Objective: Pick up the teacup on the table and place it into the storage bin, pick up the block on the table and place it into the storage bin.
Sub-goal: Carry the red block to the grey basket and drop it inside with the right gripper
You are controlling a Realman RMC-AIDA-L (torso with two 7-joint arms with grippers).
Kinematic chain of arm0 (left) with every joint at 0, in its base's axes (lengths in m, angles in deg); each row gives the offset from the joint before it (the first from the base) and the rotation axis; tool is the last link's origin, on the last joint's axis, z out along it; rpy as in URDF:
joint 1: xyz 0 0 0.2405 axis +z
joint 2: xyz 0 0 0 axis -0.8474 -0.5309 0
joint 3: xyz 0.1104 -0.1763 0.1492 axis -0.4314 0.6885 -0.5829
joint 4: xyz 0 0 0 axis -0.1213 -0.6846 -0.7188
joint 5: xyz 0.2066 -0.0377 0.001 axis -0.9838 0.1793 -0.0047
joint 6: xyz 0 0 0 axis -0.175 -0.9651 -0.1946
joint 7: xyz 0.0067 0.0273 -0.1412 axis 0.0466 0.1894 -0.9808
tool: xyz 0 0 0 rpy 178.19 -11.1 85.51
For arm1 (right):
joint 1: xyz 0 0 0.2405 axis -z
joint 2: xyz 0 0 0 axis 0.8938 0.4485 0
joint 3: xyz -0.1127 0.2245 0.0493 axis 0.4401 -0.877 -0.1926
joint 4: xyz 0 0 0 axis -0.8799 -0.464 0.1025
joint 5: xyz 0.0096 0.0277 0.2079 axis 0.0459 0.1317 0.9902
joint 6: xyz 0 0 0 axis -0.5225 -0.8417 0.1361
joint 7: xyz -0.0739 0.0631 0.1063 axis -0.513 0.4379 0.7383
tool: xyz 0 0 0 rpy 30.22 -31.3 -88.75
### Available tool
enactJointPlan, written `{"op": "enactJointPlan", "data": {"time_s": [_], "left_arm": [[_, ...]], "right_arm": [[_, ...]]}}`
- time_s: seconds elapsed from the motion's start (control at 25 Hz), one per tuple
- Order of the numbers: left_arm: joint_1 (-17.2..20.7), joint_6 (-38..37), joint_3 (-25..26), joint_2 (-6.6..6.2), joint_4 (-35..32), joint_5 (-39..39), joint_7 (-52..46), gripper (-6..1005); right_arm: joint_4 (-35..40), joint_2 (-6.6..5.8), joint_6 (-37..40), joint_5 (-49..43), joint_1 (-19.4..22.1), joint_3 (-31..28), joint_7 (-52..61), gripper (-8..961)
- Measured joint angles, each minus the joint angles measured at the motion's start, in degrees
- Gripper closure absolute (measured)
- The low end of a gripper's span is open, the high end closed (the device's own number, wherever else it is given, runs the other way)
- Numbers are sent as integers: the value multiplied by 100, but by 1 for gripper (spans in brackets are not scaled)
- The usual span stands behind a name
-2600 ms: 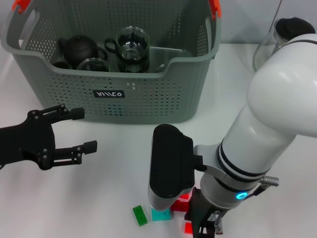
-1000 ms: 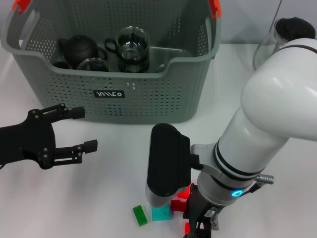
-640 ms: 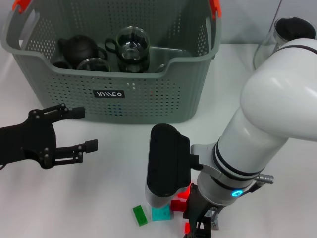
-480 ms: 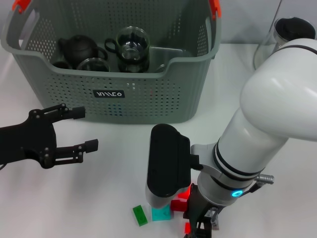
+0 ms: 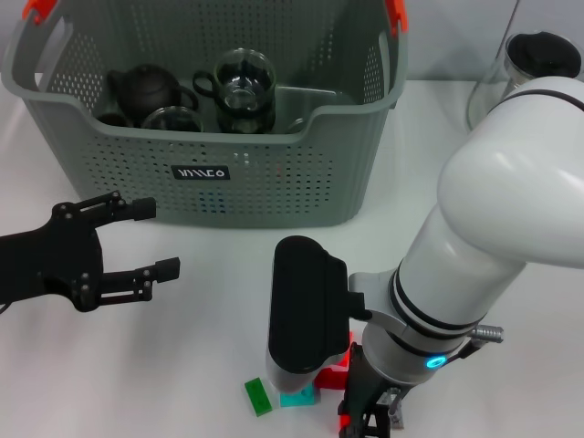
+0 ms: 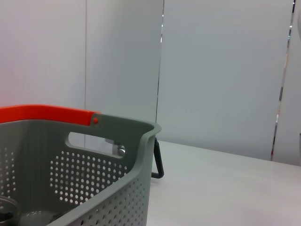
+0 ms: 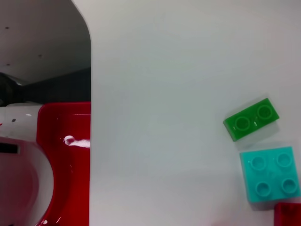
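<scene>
Right gripper point(image 5: 365, 415) over red block point(image 5: 336, 374), fingers' state unclear; left gripper point(image 5: 137, 239) fingers spread

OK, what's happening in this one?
The right arm is bent low over a cluster of blocks at the table's near edge: a green block, a teal block and red ones, largely hidden beneath it. Its right gripper is down among them, grip unclear. The left gripper hovers open in front of the storage bin, which already holds a dark teapot and glass cups.
</scene>
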Motion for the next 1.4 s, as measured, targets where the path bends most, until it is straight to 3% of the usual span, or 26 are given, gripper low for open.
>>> {"op": "enactJointPlan", "data": {"time_s": [0.16, 0.4, 0.6, 0.96, 1.12, 1.24, 1.4], "left_arm": [[10, 0, 0, 0, 0, 3, 1, 158], [24, -4, 0, 0, 0, 3, 2, 158], [32, -36, 1, -12, -11, 0, 2, 158], [48, -66, 71, -35, -37, 14, 3, 158], [49, -79, 71, -37, -44, 17, 2, 158], [48, -85, 71, -32, -44, 25, 2, 158], [13, -90, 71, -44, -44, 28, 2, 158]], "right_arm": [[25, -24, 4, -2, -12, 0, 89, 732], [193, -85, 87, -6, 31, -202, 106, 756], [752, -113, 627, -9, 189, -1161, -28, 757], [1584, -115, 1254, 76, 188, -3575, -388, 756], [1576, -113, 686, 150, -39, -4273, -539, 757], [1443, -110, -256, 161, -113, -4328, -641, 757], [663, -105, -1613, 156, -435, -4307, -767, 743]]}}
